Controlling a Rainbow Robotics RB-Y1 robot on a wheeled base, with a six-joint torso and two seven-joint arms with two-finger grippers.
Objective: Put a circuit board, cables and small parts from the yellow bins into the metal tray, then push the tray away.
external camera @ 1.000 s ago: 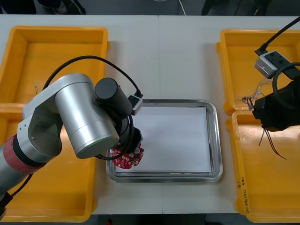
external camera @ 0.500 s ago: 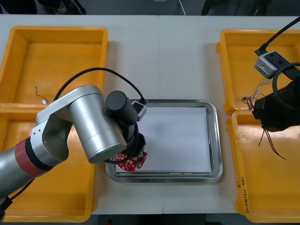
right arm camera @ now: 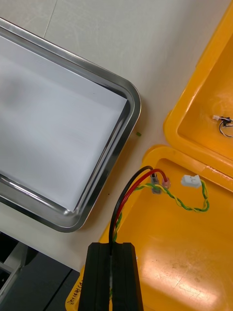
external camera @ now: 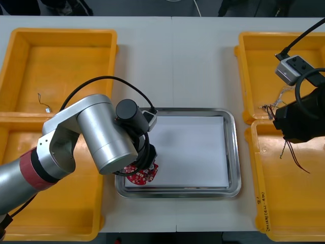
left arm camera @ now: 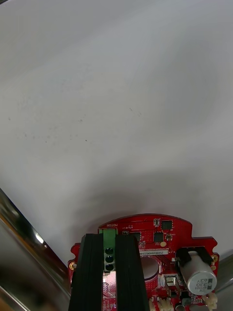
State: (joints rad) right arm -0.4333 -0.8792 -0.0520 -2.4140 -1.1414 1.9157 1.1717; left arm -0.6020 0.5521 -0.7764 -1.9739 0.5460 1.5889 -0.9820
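A round red circuit board lies low over the near left corner of the metal tray, which is white inside. My left gripper is shut on it. In the left wrist view the black fingers clamp the green connector at the edge of the board, and the tray rim passes beside them. My right gripper hovers over the near right yellow bin, shut on a red and yellow cable. That cable rises from the right gripper and ends in a white plug.
The far left bin holds one thin wire; the near left bin lies under my left arm. The far right bin holds tangled cables. The tray's corner lies close to the orange bin.
My left arm has lowered the board into the tray's near left corner, then almost stopped. The right arm and its cable have not moved.
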